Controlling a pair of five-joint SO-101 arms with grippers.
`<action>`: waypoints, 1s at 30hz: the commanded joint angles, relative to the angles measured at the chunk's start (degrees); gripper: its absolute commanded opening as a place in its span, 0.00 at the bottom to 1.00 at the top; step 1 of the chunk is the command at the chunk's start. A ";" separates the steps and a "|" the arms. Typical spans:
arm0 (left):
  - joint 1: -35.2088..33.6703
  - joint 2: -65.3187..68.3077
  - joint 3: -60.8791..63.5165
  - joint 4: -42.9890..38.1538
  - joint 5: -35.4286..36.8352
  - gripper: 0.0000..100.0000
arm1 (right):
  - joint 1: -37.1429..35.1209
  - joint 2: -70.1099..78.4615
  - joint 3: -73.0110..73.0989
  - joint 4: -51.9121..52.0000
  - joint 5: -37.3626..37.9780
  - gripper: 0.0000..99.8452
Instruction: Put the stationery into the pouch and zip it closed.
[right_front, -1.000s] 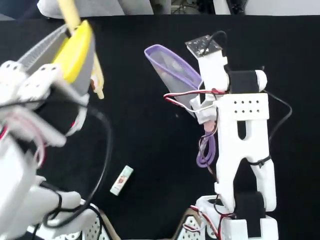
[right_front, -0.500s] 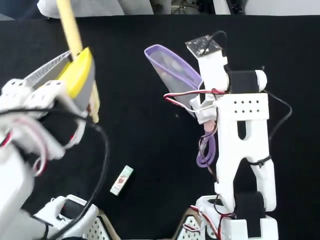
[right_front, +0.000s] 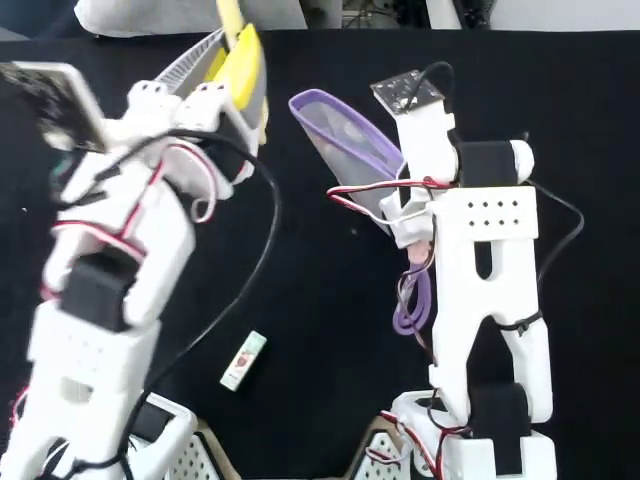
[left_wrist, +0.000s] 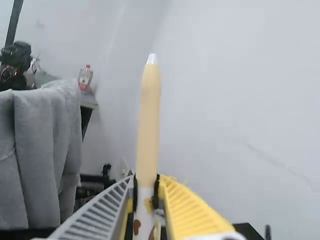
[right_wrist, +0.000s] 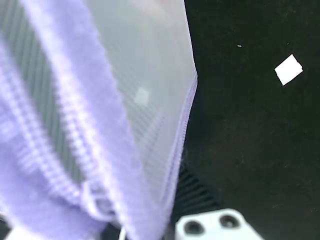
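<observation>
While the left arm stands reared up over the far left of the black table (right_front: 300, 270), the left gripper (left_wrist: 147, 194) is pinched narrow round a pale yellow pen (left_wrist: 149, 125). It's a slim, round plastic stick with a white tip, held around its middle. Much of its length juts past the yellow and grey jaws and points off toward the wall.

To its right, well apart, the right gripper (right_front: 388, 203) holds up a translucent mesh pouch with purple zip edging (right_front: 345, 140). I take it to be clamped on the pouch's lower part, since the pouch stands clear of the table. The mouth is open, tilted up and toward the left arm. A purple cord loop (right_front: 410, 300) dangles beside the right arm.

A small white eraser-like block (right_front: 243, 360) lies on the table nearer the arm bases, touched by nothing.

From where I stand the pen looks light and stiff but smooth. Held around its middle, it could swivel or slide in the jaws if the tip catches the zip. The pouch is the awkward one, being soft and limp, likely to fold or sag away when poked. I'd hold it close to the zip's end, where the stitched edge gives some stiffness. The block is small and low, best pinched across its narrow sides.
</observation>
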 joint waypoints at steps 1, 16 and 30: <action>0.22 -0.79 11.65 -26.46 -10.20 0.03 | 0.00 -1.80 0.04 -0.18 0.09 0.01; 11.12 13.63 10.07 -37.89 -15.03 0.03 | -0.26 -1.80 0.04 -0.26 0.09 0.01; 10.68 17.58 12.88 -37.89 -15.03 0.03 | 0.00 -1.80 0.04 -0.53 0.44 0.01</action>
